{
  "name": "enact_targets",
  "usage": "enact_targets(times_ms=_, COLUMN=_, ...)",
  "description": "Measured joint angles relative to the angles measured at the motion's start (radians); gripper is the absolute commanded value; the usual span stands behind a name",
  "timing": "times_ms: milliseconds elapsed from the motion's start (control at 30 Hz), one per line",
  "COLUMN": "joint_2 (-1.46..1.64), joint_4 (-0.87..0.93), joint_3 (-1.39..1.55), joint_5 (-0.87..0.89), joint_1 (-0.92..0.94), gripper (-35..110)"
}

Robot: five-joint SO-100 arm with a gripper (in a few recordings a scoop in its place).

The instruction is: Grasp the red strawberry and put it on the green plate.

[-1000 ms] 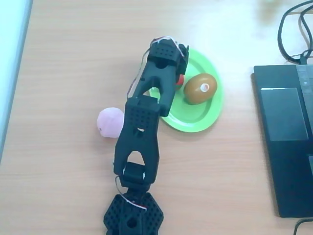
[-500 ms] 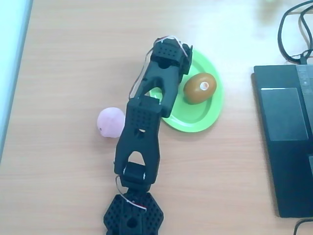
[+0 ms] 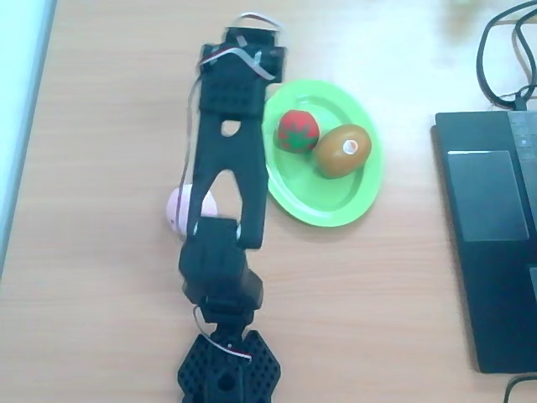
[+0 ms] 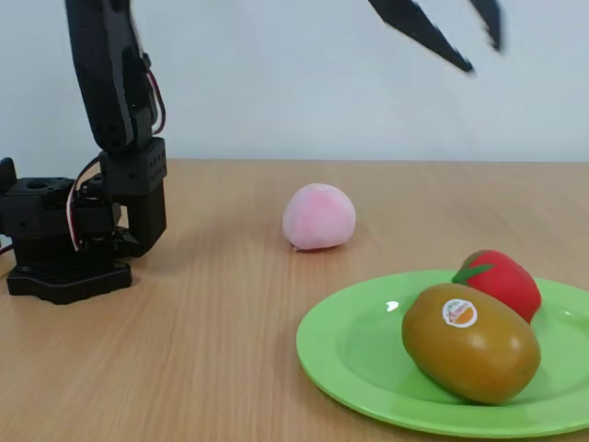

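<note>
Where the arm covered the plate's left half half a second ago, it has swung away toward 11 o'clock and risen, leaving the red strawberry in plain sight on the green plate in the overhead view. The strawberry lies in the plate's upper left portion, green cap uppermost, touching or just beside the brown kiwi-like fruit, which sits at its 4 o'clock and has not shifted. Seen from the fixed view, the strawberry rests behind the kiwi-like fruit, both within the plate's rim. High in that view, the gripper hangs above the plate with its two dark fingers spread apart and nothing between them. Beside the arm's lower link in the overhead view, the pale pink ball remains on the wooden table, partly hidden; it stands well apart from the plate at 9 o'clock. A dark laptop occupies the table's right edge.
</note>
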Motion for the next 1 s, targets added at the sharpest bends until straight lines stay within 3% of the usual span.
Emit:
enact_targets(times_ms=400, joint_2=0.732, joint_4=-0.394, joint_3=0.939, joint_5=-0.127, joint_1=-0.031, gripper=-8)
enact_targets(times_ms=667, joint_2=1.290, joint_4=-0.508, joint_3=1.626, joint_5=-0.041, joint_1=-0.051, gripper=-8)
enact_targets(times_ms=1000, joint_2=1.373, joint_4=-0.514, joint_3=1.821, joint_5=-0.008, joint_1=-0.109, gripper=-8)
